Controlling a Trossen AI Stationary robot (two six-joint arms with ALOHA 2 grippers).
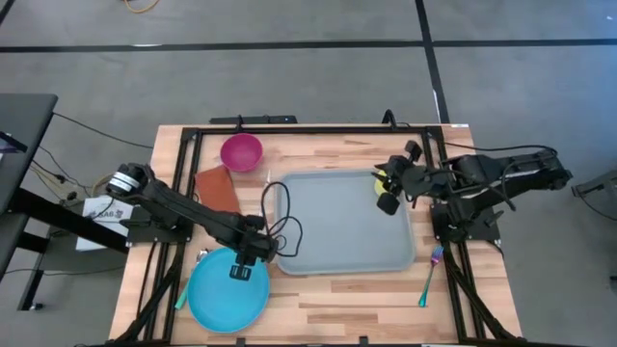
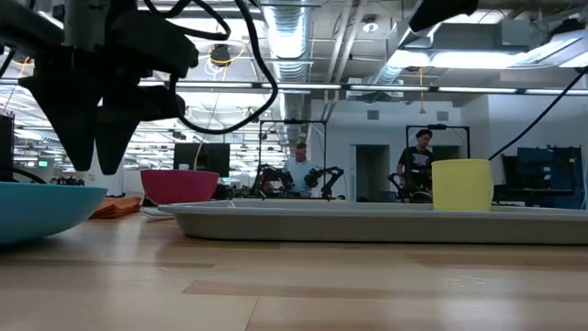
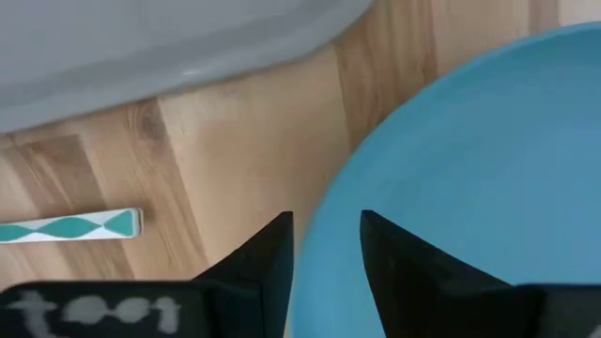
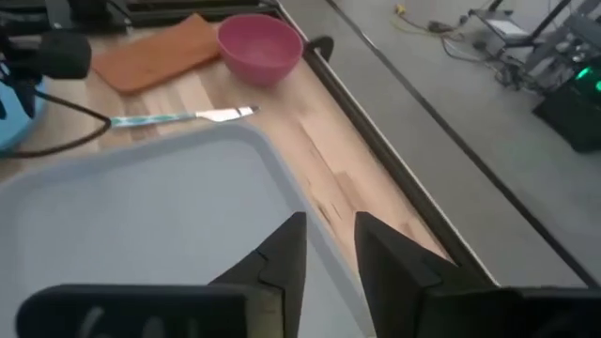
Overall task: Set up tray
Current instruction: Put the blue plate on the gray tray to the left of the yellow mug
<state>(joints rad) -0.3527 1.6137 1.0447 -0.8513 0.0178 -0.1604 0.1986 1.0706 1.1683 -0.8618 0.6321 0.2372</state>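
The large light grey-blue rectangular plastic tray (image 1: 347, 226) lies flat near the middle of the wooden slatted table (image 1: 328, 299). A small yellow plastic cup (image 2: 461, 185) stands upright in the tray's far right corner. The right gripper (image 1: 393, 189) hangs high above that corner; in its wrist view the fingers (image 4: 282, 258) stand a little apart with nothing between them. The left gripper (image 1: 241, 271) sits over the far edge of the round bright blue plate (image 1: 227, 291), just left of the tray; its fingers (image 3: 268, 258) are narrowly parted astride the plate's rim, though actual contact is hard to judge. A pink bowl (image 1: 241, 151) and an orange cloth (image 1: 217, 189) lie behind the plate, with a teal-handled utensil (image 4: 178, 116) beside the tray.
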